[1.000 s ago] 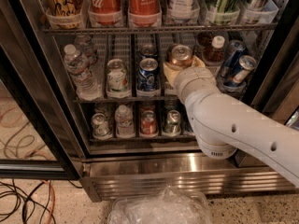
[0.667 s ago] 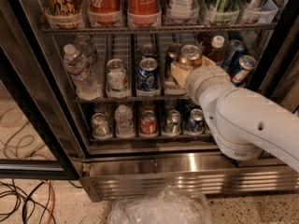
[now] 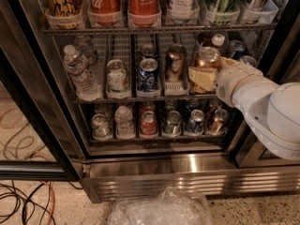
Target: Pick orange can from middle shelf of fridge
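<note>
1. We see the gripper (image 3: 205, 75) at the right end of the middle shelf (image 3: 140, 99), inside the open fridge (image 3: 51, 102).
2. It is closed around the orange can (image 3: 208, 56). One pale finger (image 3: 200, 78) lies across the can's lower body, and we can't see the other finger.
3. The orange can is upright with its silver lid showing, at middle shelf height. The finger hides its base, so we can't tell whether it rests on the rack.
4. The white arm (image 3: 267, 107) comes in from the lower right and covers the shelf's right edge.
5. Just left of the held can, a second copper can (image 3: 176, 62) stands in its lane tray.
6. Further left are a blue can (image 3: 148, 74), a white-and-green can (image 3: 116, 76) and a water bottle (image 3: 79, 71).
7. On the rack above we see two red Coca-Cola cans (image 3: 105, 1).
8. The bottom rack holds a row of mixed cans (image 3: 149, 123).
9. Below is the ribbed steel base (image 3: 187, 175). A clear plastic bag (image 3: 161, 210) lies on the floor in front of it, with cables (image 3: 23, 200) at lower left.
</note>
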You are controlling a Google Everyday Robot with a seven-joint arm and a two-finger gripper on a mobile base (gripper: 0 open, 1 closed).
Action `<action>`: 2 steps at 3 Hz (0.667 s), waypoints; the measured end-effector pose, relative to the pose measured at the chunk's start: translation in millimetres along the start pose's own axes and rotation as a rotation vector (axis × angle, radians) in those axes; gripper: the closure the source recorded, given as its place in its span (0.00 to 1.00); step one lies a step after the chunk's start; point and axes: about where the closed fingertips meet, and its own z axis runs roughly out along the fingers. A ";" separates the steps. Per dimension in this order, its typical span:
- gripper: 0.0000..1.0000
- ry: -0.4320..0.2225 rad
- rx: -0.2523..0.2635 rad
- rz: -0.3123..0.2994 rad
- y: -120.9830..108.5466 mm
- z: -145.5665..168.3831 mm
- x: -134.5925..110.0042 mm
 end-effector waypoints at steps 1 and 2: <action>1.00 -0.018 -0.111 -0.008 6.6 -14.1 -8.5; 1.00 -0.023 -0.196 -0.011 29.7 -17.3 -11.4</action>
